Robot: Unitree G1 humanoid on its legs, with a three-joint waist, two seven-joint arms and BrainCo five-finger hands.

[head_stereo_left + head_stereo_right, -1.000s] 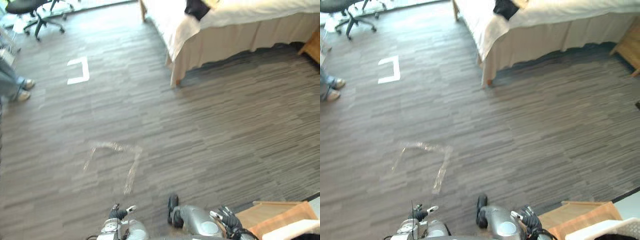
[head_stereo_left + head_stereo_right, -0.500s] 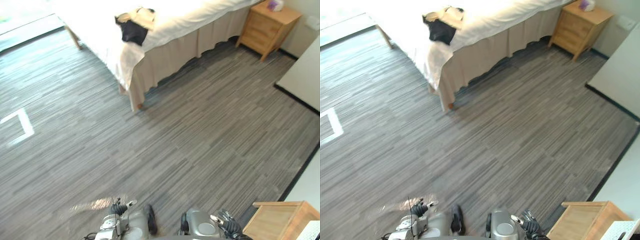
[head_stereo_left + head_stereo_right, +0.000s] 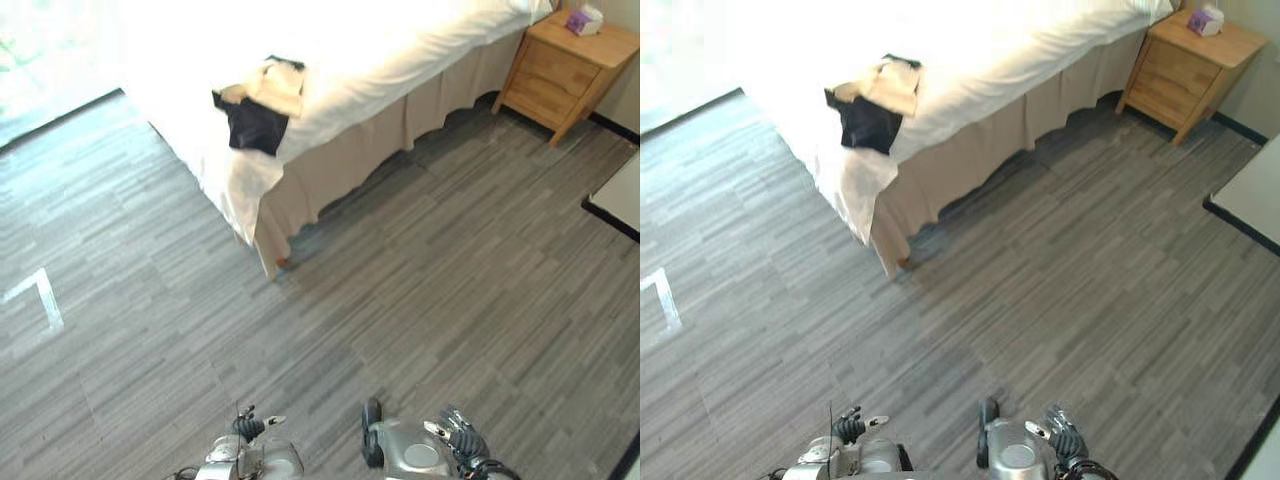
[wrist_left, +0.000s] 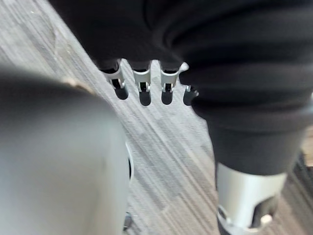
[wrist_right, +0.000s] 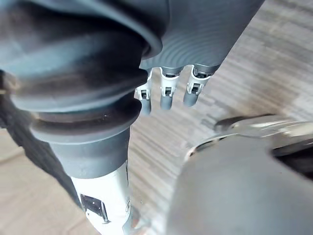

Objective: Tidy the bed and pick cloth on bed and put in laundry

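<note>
I see the dark cloth (image 3: 252, 122) lying on the bed (image 3: 400, 50) near its foot corner, with a beige cloth (image 3: 276, 86) touching it on the side further up the bed. A nightstand (image 3: 563, 62) stands just beside the bed's head end. My left hand (image 3: 246, 428) and right hand (image 3: 461, 438) hang over the floor (image 3: 450, 270), well apart from the bed, fingers loosely spread, holding nothing.
</note>
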